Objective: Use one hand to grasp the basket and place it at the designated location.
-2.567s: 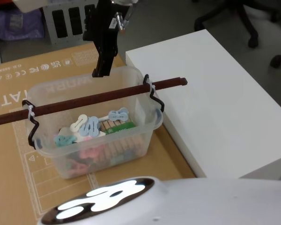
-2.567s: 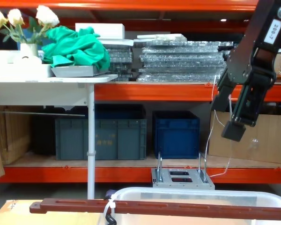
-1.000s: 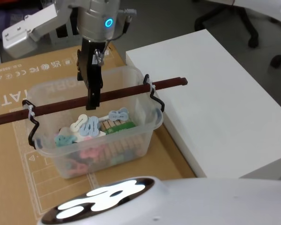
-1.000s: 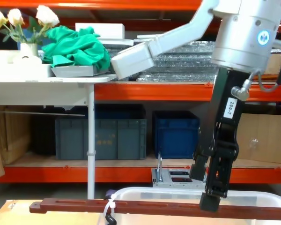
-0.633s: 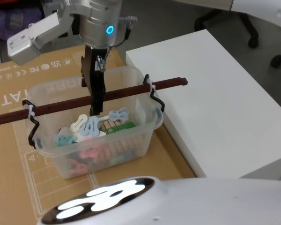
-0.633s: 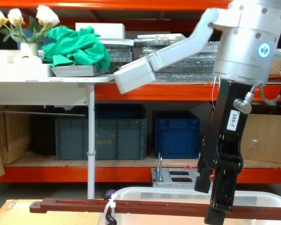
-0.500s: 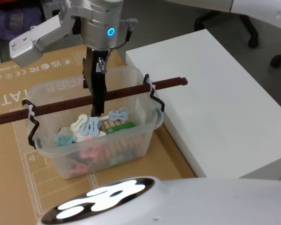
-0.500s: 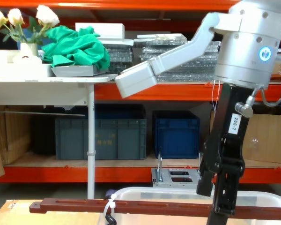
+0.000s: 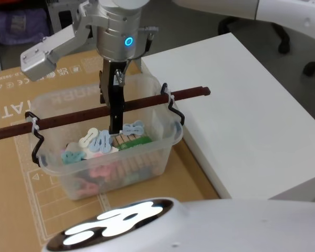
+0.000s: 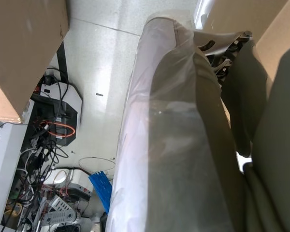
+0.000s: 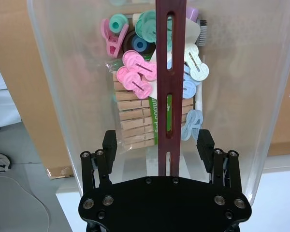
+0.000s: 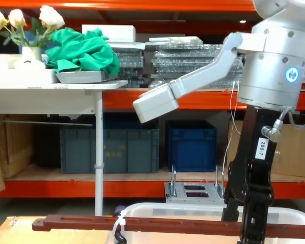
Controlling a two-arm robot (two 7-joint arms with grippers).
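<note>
The white tag (image 12: 263, 147) on my black forearm (image 12: 251, 178) read "200-7". The print on the brown cardboard sheet (image 9: 10, 173) lay upside down to me, and I could not read it surely. My right gripper (image 9: 114, 124) stood lower than half a second before. It had dipped into the large white translucent plastic basket (image 9: 147, 155), its fingers (image 11: 110, 141) wide apart on both sides of the long dark reddish-brown slotted bar handle (image 9: 68, 117) — holding nothing. The basket sat on the cardboard — just beside the white table (image 9: 241, 121).
</note>
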